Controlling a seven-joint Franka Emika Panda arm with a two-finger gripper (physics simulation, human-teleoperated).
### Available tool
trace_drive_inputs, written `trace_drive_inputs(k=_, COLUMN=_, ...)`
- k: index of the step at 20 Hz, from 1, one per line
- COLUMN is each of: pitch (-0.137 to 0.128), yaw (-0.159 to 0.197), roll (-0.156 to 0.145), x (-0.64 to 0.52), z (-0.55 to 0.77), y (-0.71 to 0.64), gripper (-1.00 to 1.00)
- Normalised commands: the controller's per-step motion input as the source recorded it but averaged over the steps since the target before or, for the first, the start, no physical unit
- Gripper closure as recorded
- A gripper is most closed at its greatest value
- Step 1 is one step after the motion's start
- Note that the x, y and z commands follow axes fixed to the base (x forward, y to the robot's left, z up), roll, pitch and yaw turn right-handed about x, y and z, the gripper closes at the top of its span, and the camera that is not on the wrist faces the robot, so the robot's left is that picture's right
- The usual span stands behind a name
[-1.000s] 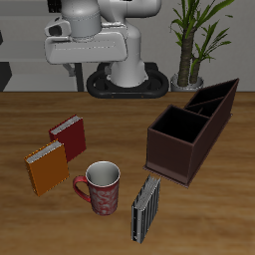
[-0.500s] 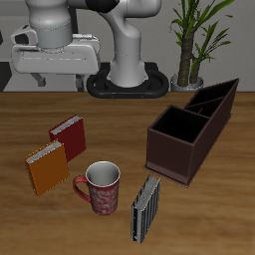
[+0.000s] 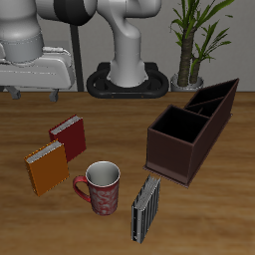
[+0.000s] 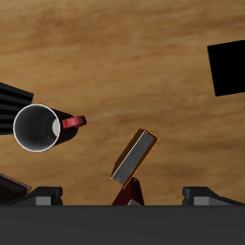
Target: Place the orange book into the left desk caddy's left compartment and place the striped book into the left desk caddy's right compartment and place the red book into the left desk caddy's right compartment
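Gripper (image 3: 33, 95): seen high above the counter, behind the mug and well apart from every book; nothing is held.
Fingers (image 3: 13, 94): two short dark tips are seen hanging apart below the pale hand body, spread; in the wrist view only their blurred bases are shown.
Orange book (image 3: 46, 166): found standing on edge on the counter (image 3: 219, 214) beside the mug, on the side away from the caddy; its pale edge is turned up.
Red book (image 3: 70, 136): placed behind the mug, on edge, touching or just overlapping the orange book's back corner.
Mug (image 3: 102, 188): taken as landmark; upright, red patterned, white inside, handle pointed toward the orange book.
Striped book (image 3: 146, 207): stood on edge just beside the mug, slightly nearer the counter's front edge, between mug and caddy.
Left desk caddy (image 3: 174, 160): set well apart from the mug, angled toward the back.
Right compartment (image 3: 179, 125): the large square section, at the caddy end nearest the mug; no book is seen inside.
Left compartment (image 3: 211, 101): the narrow slanted-divider section, at the caddy end farthest from the mug; no book is seen inside.
Potted plant (image 3: 196, 35): stood behind the caddy.
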Motion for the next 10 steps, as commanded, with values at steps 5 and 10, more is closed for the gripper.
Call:
trace_drive_inputs(k=5, pitch=-0.048, yaw=-0.056, roll=0.014, x=0.05, z=-0.23, y=-0.22, gripper=-1.00)
trace_drive_inputs(k=10, pitch=-0.044, yaw=-0.043, roll=0.002, x=0.02, z=-0.25, y=-0.13, gripper=-1.00)
